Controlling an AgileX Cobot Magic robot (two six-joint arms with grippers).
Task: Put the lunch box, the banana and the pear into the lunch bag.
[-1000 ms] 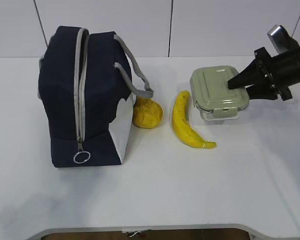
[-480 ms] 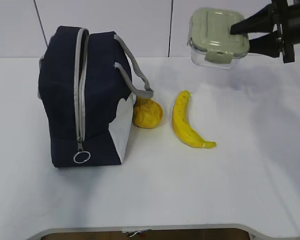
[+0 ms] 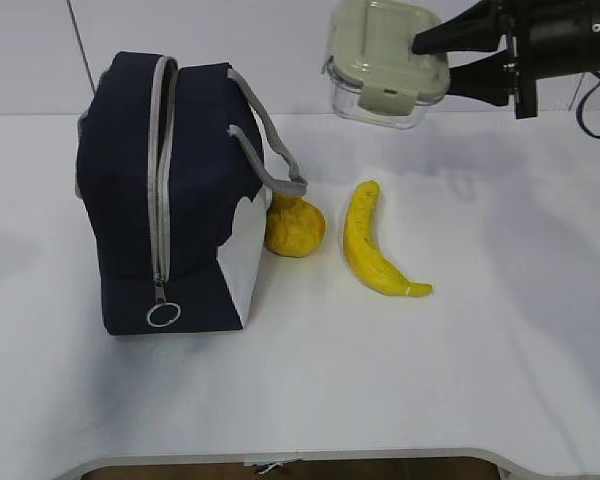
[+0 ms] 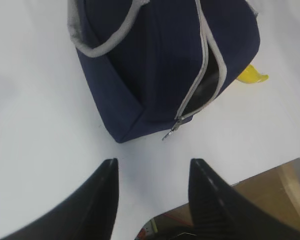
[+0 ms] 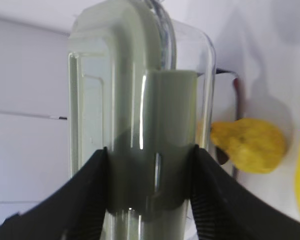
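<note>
The lunch box (image 3: 380,62), clear with a sage-green lid, hangs in the air at the top of the exterior view, above the banana and pear. My right gripper (image 3: 432,62) is shut on its right side. The right wrist view shows the lunch box (image 5: 140,100) filling the gap between the fingers of the right gripper (image 5: 149,150). The navy lunch bag (image 3: 165,200) stands at the left; the pear (image 3: 295,228) touches its white side panel. The banana (image 3: 372,245) lies right of the pear. My left gripper (image 4: 154,165) is open and empty, short of the bag (image 4: 155,60), whose zipper gapes slightly.
The zipper's ring pull (image 3: 163,314) hangs low on the bag's front. Grey handles (image 3: 270,160) arch over the bag's right side. The table's front edge (image 3: 280,455) is near; its edge with brown floor beyond (image 4: 275,185) shows by the left gripper.
My right gripper has lifted the lunch box off the table and carried it up and to the left, toward the bag. Bag, pear and banana have not moved.
</note>
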